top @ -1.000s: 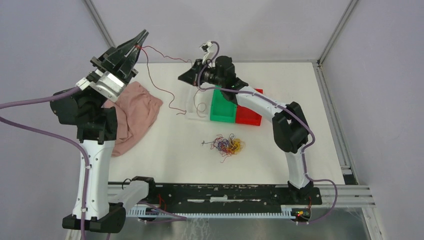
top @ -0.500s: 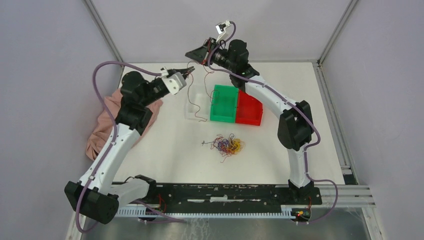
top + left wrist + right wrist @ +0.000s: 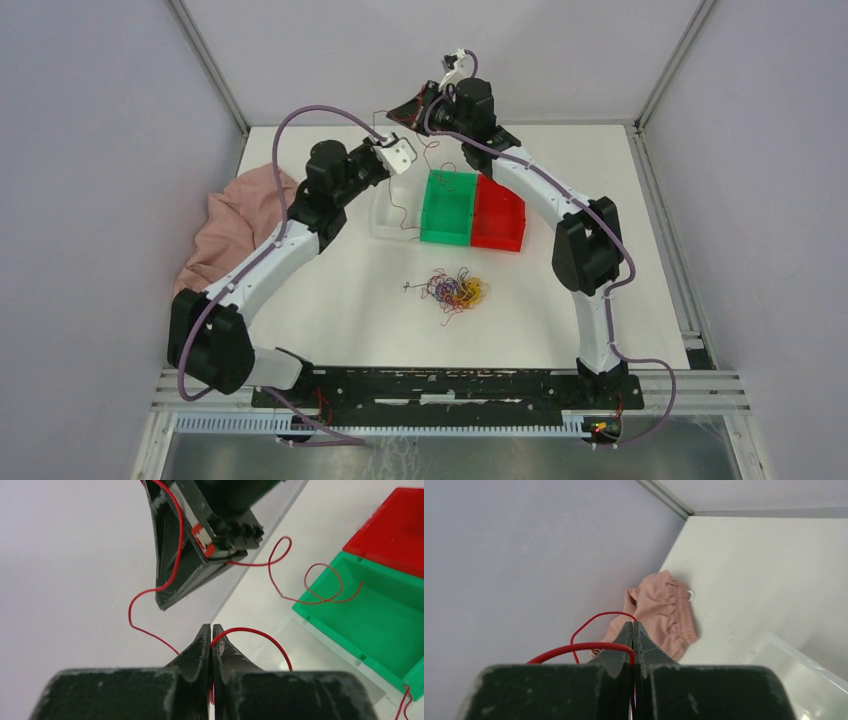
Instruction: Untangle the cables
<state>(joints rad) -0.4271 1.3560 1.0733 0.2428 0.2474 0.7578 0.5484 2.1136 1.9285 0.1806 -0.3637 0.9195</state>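
Left claw (image 3: pixel 210 630) and right claw (image 3: pixel 633 627) each clamped on red cable (image 3: pixel 252 629), held high, far side, already clear of clump (image 3: pixel 455 291).

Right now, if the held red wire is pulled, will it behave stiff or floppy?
Probably floppy: the red wire droops in loose loops between the left end effector and right end effector. Likely very light, being thread-thin.

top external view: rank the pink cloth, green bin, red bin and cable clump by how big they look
1. pink cloth
2. green bin and red bin: about alike; the right arm hides part of the red one
3. cable clump, somewhat smaller
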